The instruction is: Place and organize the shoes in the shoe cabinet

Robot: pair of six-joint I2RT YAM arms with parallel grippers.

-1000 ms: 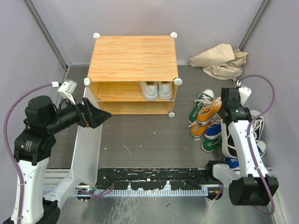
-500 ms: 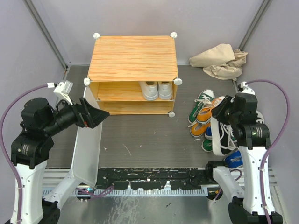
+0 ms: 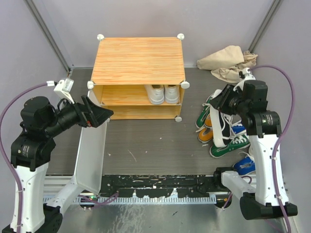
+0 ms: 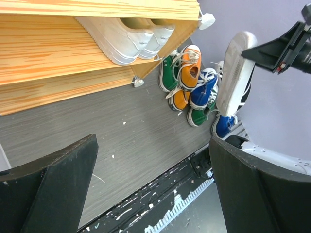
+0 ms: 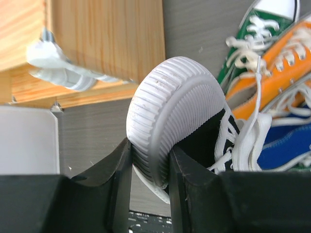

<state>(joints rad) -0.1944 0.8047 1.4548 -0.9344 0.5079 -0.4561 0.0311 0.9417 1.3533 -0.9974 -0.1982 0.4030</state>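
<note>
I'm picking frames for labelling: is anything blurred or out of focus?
Right wrist: the cabinet's corner connector is blurred, the gripped shoe sharp. Left wrist: the shoes are crisp. Top external: evenly lit, no glare.

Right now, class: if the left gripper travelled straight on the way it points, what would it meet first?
The left gripper would probably meet the grey floor in front of the shoe cabinet first, short of the pile of shoes beyond. Its tilt is unclear, so this is a guess.
</note>
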